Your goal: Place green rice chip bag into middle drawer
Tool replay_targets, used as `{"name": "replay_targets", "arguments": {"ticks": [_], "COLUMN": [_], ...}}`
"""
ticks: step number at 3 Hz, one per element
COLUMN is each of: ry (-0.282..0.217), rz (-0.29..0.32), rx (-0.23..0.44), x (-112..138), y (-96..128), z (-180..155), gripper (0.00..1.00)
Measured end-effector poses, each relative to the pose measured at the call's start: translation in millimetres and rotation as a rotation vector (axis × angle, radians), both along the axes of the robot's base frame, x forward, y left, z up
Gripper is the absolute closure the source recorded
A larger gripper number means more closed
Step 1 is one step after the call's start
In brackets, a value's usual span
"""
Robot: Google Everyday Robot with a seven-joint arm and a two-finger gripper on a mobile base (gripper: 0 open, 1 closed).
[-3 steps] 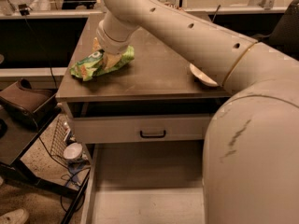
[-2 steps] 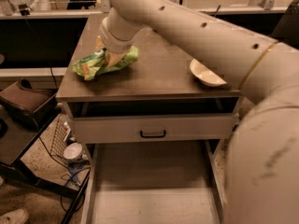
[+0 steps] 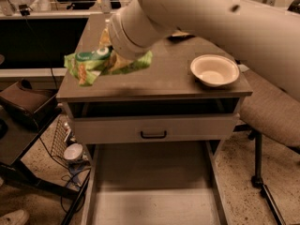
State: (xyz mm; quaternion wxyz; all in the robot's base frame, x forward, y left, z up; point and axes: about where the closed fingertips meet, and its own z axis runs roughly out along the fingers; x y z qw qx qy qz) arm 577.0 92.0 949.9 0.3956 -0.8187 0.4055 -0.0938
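The green rice chip bag [image 3: 96, 63] is bright green with a mainly dark green round logo. It hangs crumpled just above the front left of the brown cabinet top [image 3: 168, 86] and casts a shadow there. My gripper [image 3: 112, 55] is shut on the bag's right half; the thick white wrist hides most of it. The middle drawer [image 3: 150, 191] stands pulled out low at the front, with a pale flat floor and thin side walls. The bag is well above it and to the left.
A white bowl [image 3: 214, 70] sits on the right of the top. A closed grey drawer front with a black handle [image 3: 153, 135] is under the top. A padded chair [image 3: 274, 109] stands right; a brown bag [image 3: 26, 102] and a cup [image 3: 74, 153] are left.
The bag has come up off the cabinet top in my gripper and moved toward the front left edge. My arm has shifted, and the whole bowl now shows.
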Motion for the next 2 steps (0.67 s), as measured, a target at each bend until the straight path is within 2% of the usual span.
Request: {"name": "replay_targets", "arguments": {"ticks": [1,2], "ry": [-0.073,0.098], "rz": [0.006,-0.132], "rx": [0.037,0.034], "x": [-95.1,-141.7], "y": [-10.9,-81.5], "z": [6.1,-66.9], "gripper": [1.00,1.00]}}
